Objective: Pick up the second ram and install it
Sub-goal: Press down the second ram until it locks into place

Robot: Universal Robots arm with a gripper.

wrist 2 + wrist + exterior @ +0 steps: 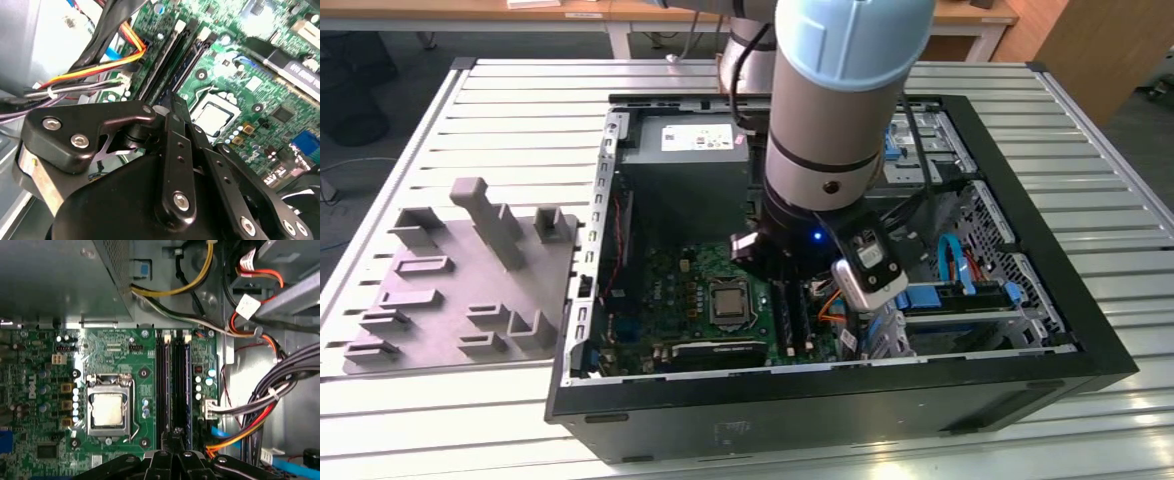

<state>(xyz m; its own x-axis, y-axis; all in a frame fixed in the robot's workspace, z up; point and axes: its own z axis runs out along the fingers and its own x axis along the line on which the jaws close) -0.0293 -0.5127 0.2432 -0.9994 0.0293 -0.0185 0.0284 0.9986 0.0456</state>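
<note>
Black linkage of the end effector [176,436] sits closest to me in both wrist views, hanging low inside the case [854,405] and pointing down at the slots [175,380] beside the CPU [107,409]. It is closed, but I cannot tell from here whether anything is clamped in it. I also cannot separate the ram from the dark slots under the tip. I judge it is right there, already resting in a slot.

To seat it well, I would keep the stick parallel to its slot along the whole length, check that the white latches [180,25] at the slot ends are out of the way, and press straight down with no tilt. An angled push could jam one end or load the board.

Cables [240,435] run just beside the slots on the side away from the CPU, so I would avoid drifting that way. The holder [467,280] stands well apart on the table [520,100]
</note>
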